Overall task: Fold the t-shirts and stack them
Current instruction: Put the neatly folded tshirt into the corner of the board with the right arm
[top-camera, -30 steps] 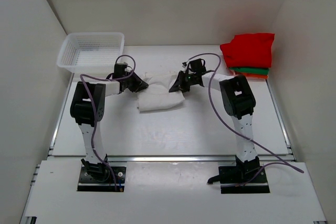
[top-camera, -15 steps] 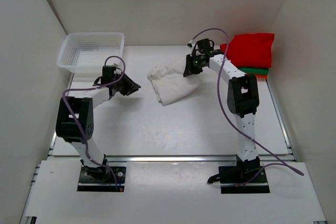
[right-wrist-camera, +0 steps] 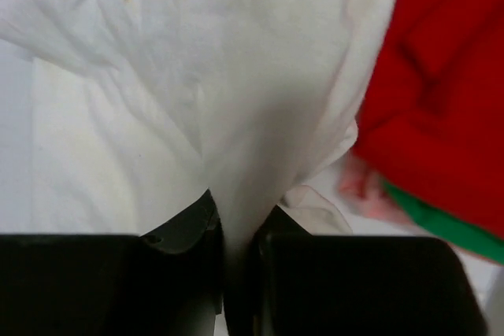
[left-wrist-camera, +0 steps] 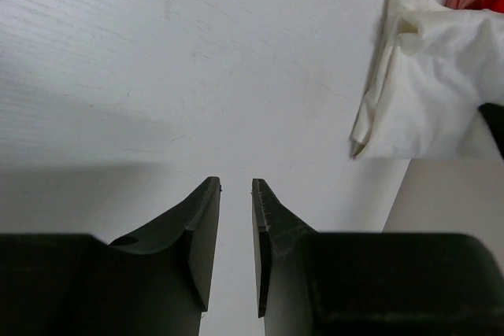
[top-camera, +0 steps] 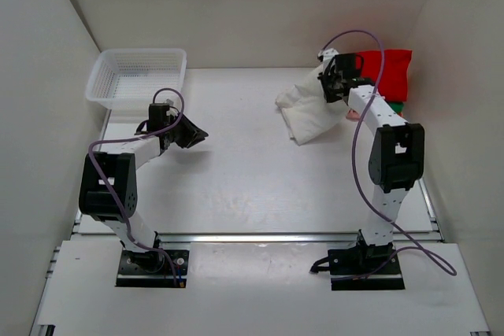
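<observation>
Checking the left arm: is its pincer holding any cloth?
No, the left pincer is empty, with only bare table showing in its gap.

the left arm [top-camera: 105,186] rises from its base at the near left and bends at the elbow, its forearm reaching forward and to the right, held low. its end effector [top-camera: 191,133] points right, the two fingers [left-wrist-camera: 201,234] parted by a narrow gap with nothing between them. the right arm [top-camera: 391,156] stretches far forward and upright, and its end effector [top-camera: 331,84] is pinched tight on a fold of the cream t-shirt [top-camera: 311,112].
</observation>
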Tool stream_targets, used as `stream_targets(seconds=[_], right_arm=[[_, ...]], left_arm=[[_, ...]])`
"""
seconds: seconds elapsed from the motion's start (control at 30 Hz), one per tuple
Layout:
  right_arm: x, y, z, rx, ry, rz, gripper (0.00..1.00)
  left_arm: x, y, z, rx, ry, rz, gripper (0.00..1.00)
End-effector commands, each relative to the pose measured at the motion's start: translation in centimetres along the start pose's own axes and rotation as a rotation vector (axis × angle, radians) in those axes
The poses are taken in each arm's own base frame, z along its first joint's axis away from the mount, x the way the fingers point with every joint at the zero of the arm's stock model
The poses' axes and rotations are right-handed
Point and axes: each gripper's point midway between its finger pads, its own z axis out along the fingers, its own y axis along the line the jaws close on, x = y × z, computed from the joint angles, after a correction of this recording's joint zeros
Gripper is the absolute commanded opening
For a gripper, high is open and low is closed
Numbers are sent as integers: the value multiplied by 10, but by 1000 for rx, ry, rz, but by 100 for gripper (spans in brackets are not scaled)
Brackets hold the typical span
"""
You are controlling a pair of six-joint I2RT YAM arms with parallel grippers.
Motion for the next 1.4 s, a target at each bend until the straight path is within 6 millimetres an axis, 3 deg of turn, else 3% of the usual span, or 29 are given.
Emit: stream_targets(seconds=[0.0,0.13,0.33,0.53,0.67,0.9,1.03,1.2,1.37], right_arm=[[-73,-56,-45,205,-250,-108,0],[-101,-97,-76,274,-343,-66,0],[-112,-159,-89,252,-429,29,0],[-100,-227,-90,339,-469,99,0],[-82,-256,-70,362,-457,185,0],[-61,-281,-35,440,-406,326,0],[-47,-304,-36,622,-406,386,0],[-37,-315,-38,752,-400,426,0],[-25,-315,-13,807,-314,388,0]], left_arm=[[-3,-16,-11,58,-16,29,34],[3,-10,-5,43,6,29,34],[1,-5,-3,38,7,29,34],[1,3,0,10,2,23,34],[0,1,6,25,-1,37,34],[8,6,16,9,17,28,35],[9,12,16,-3,16,28,35],[9,17,17,-9,16,26,34],[16,16,21,-12,35,30,35]])
